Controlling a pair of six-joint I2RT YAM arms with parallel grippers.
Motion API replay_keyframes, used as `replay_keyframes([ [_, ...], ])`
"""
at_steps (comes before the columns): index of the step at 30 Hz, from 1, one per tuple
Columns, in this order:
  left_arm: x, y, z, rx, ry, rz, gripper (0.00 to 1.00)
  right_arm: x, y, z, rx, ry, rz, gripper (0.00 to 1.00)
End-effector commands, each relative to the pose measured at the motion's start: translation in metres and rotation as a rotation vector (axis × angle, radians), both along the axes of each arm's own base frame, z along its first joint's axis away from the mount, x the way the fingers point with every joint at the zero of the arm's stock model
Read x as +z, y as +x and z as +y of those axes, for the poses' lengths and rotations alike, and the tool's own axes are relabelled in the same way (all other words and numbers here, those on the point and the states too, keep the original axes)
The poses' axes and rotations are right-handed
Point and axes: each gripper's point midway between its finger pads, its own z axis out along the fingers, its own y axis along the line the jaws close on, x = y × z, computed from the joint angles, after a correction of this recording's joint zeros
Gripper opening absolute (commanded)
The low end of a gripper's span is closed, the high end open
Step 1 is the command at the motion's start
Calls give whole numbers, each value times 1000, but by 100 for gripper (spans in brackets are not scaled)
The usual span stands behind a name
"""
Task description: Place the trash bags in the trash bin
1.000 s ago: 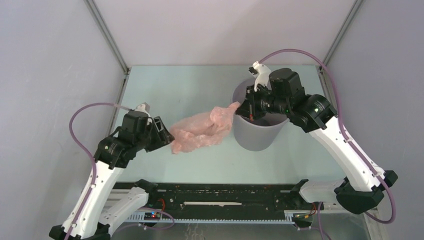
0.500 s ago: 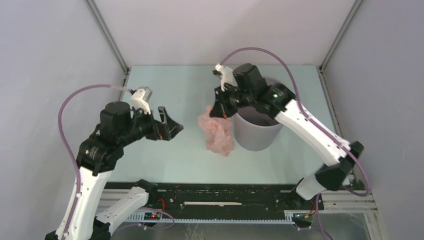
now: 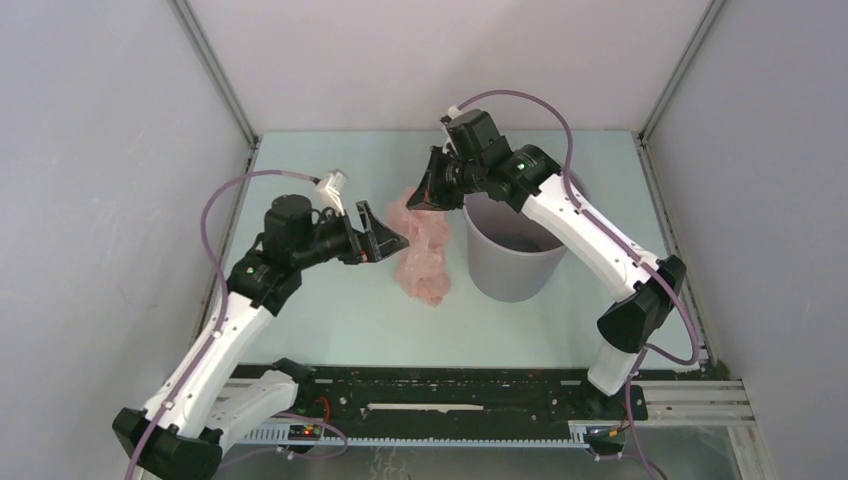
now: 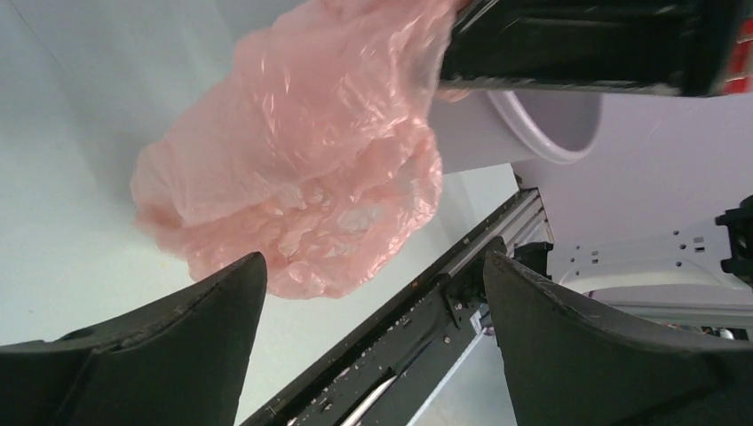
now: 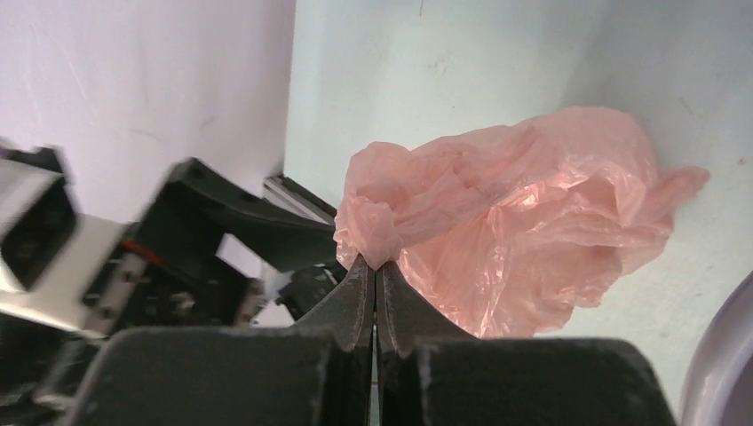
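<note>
Top external view: a thin, translucent pale-pink plastic film bag [image 3: 425,268] was seen hanging crumpled outside a plain grey round plastic bin [image 3: 510,270], just beside the bin's left wall and above the pale green desk [image 3: 320,300]. Whether the lowest folds of the bag touched the desk could not be told. The bag was gripped at its top by the right fingers [image 3: 424,196], which were held to the left of the bin's rim. In the right wrist view these fingers [image 5: 357,302] were shown pressed fully together, with a small knot of the film [image 5: 515,222] pinched between their tips. The left fingers [image 3: 382,238] were spread wide and nothing was held in them; they were pointed at the bag from its left, close to it. In the left wrist view the two dark fingers [image 4: 213,311] were seen well apart, with the wrinkled bag [image 4: 302,177] ahead of them and untouched, and part of the bin's rim [image 4: 550,142] behind it.
</note>
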Motion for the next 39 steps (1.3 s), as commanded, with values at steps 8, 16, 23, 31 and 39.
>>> replay_keyframes([
  [8,-22,8,-37,57,0,-21,100,42,-24,1,-77,201,129,0],
  [16,-70,23,-18,87,211,94,88,46,-24,-13,-127,234,98,0],
  [23,-71,22,-6,58,188,130,27,62,-19,-6,-18,239,-6,0],
  [31,-65,-12,49,133,168,138,1,51,-4,-40,60,112,-118,0],
  [39,-45,-47,52,58,162,77,0,54,-20,-40,280,141,-166,0],
])
